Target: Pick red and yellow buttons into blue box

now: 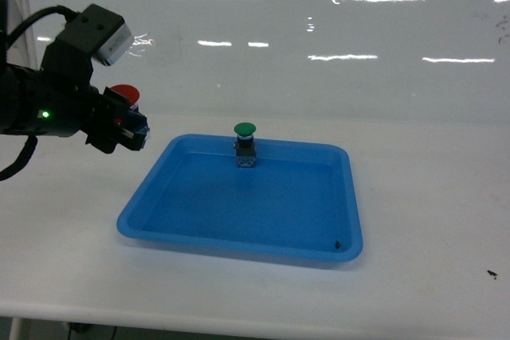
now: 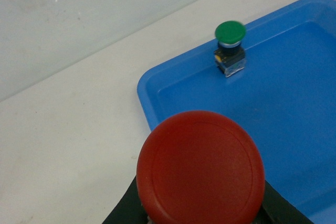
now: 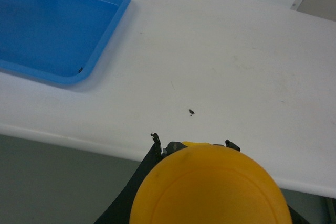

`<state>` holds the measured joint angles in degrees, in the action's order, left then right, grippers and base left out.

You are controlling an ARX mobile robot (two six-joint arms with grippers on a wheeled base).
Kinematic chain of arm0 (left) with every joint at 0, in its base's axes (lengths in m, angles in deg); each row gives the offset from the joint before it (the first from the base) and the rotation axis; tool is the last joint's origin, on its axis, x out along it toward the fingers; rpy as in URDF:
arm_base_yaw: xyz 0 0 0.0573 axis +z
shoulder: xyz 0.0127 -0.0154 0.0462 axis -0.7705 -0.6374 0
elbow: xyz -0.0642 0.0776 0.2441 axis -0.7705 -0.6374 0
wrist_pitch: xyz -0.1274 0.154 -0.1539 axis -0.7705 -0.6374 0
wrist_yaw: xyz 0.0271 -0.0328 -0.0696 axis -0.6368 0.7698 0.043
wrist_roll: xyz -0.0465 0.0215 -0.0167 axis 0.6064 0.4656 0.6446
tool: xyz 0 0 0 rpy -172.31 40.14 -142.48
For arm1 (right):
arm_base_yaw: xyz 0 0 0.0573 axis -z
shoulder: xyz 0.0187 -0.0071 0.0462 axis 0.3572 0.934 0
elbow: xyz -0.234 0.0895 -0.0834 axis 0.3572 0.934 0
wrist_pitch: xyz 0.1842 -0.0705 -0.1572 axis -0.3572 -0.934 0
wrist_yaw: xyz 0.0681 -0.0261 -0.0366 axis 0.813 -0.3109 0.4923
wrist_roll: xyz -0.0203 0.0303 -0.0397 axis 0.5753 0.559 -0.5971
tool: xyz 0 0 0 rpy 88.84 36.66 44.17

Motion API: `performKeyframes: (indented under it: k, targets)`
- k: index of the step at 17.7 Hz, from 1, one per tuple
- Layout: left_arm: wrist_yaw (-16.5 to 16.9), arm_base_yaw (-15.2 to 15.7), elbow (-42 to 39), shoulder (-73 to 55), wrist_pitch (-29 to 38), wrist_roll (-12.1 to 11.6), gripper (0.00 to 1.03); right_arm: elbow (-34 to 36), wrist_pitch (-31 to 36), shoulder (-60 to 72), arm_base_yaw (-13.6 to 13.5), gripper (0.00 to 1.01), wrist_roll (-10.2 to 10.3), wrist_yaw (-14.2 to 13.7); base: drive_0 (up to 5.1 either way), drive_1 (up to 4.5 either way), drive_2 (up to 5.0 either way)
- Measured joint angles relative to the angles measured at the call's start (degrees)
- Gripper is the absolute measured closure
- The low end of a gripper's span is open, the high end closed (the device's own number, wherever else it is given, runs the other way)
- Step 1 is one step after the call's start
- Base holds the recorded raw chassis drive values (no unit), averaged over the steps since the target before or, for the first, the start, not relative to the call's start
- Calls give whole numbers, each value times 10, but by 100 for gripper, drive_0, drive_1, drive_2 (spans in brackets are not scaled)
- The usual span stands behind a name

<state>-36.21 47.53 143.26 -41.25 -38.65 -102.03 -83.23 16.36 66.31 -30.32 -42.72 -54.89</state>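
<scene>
In the head view my left gripper hangs just left of the blue box, above the table, shut on the red button. In the left wrist view the red cap fills the lower middle between the dark fingers, beside the box's far-left corner. The right wrist view shows my right gripper shut on the yellow button, over the table's front edge and to the right of the box. That gripper is out of the head view.
A green-capped button stands upright inside the box at its far rim, also seen in the left wrist view. A small dark speck lies on the white table. A glossy wall stands behind.
</scene>
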Motion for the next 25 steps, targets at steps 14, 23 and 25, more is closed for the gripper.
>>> performKeyframes:
  k: [14,23,25]
  targets:
    - [51,16,-147,204,5,5,79,0,0,0,0,75,0,0,0,0,0]
    - [51,16,-147,205,7,5,79,0,0,0,0,75,0,0,0,0,0]
    - [118,46,-221,337,-47,16,79,0,0,0,0,75,0,-1,0,0,0]
